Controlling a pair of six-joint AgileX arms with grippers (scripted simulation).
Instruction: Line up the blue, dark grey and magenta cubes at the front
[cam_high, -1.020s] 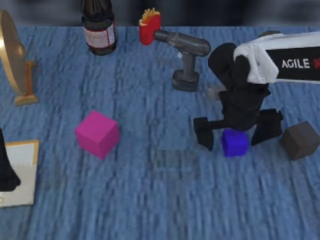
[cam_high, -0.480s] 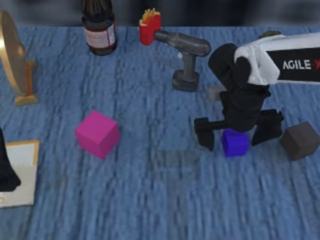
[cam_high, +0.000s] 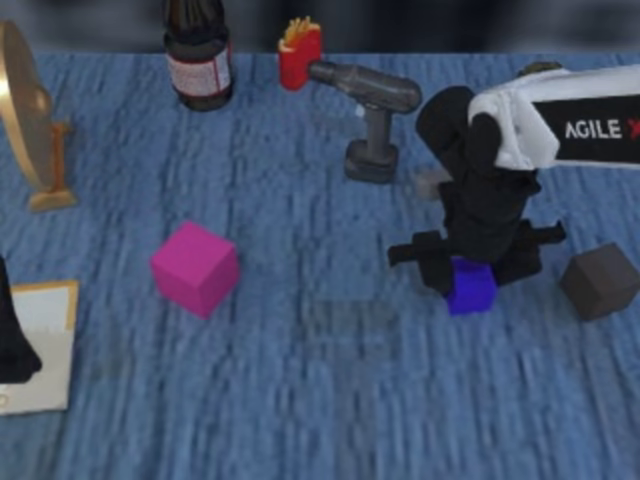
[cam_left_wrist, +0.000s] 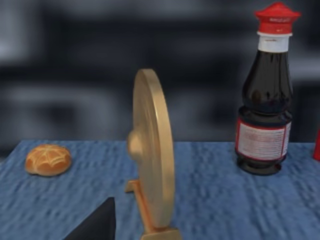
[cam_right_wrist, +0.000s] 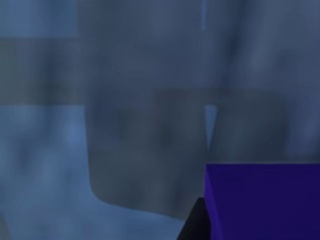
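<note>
Blue cloth covers the whole tabletop (cam_high: 300, 400), and behind it the room is dark. On the right side the right tool (cam_high: 470, 268) stands low over the blue cube (cam_high: 471, 288), its black fingers (cam_high: 436, 268) narrow and pressed against both sides of the cube, which rests on the cloth. Just to the right of it, apart from the fingers, sits the dark grey cube (cam_high: 599, 281). The magenta cube (cam_high: 195, 268) lies well apart on the left half, alone. At the back stand a dark sauce bottle (cam_high: 198, 60), a red box of fries (cam_high: 299, 52) and a grey power drill (cam_high: 372, 115). A golden round mirror (cam_high: 28, 115) stands at the left edge, with a bread roll (cam_left_wrist: 48, 159) behind it. The left tool (cam_high: 14, 345) is parked at the left edge beside a beige card (cam_high: 45, 340); I cannot tell how its fingers stand.
</note>
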